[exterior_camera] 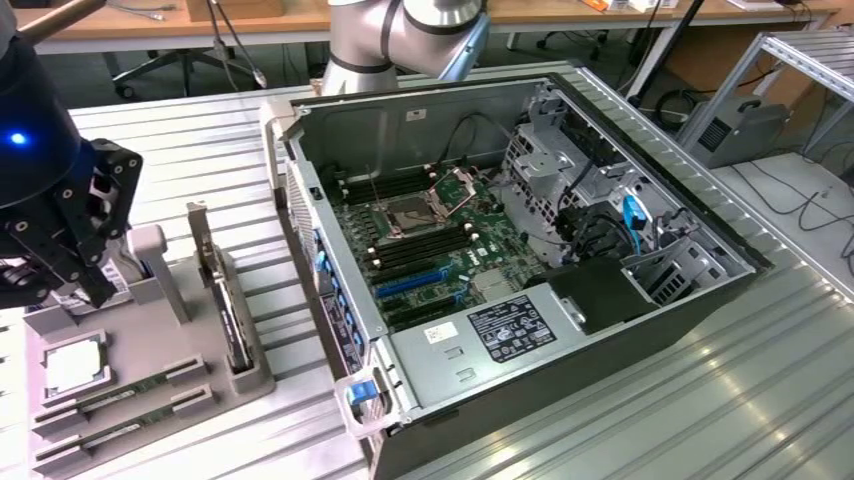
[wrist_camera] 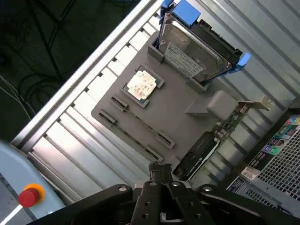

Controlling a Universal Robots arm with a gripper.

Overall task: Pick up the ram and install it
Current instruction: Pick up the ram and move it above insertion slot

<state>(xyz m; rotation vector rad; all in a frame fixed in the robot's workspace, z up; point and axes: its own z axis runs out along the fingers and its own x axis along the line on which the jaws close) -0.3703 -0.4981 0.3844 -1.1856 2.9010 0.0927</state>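
One open computer case (exterior_camera: 534, 250) sits on the ribbed worktop (exterior_camera: 694, 400). Toward the exterior view's left, the arm (exterior_camera: 387, 40) hangs its gripper (wrist_camera: 159, 168) pointing down over a grey tray (exterior_camera: 140, 350), closed and empty. Two ram sticks (exterior_camera: 120, 395) lie in the tray's slots, apart from the gripper.

Gripper (wrist_camera: 159, 168) closed (fully), pointing down, hovering aloft

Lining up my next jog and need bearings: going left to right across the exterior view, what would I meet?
Claw → upright expansion card → open computer case → grey box on the floor.
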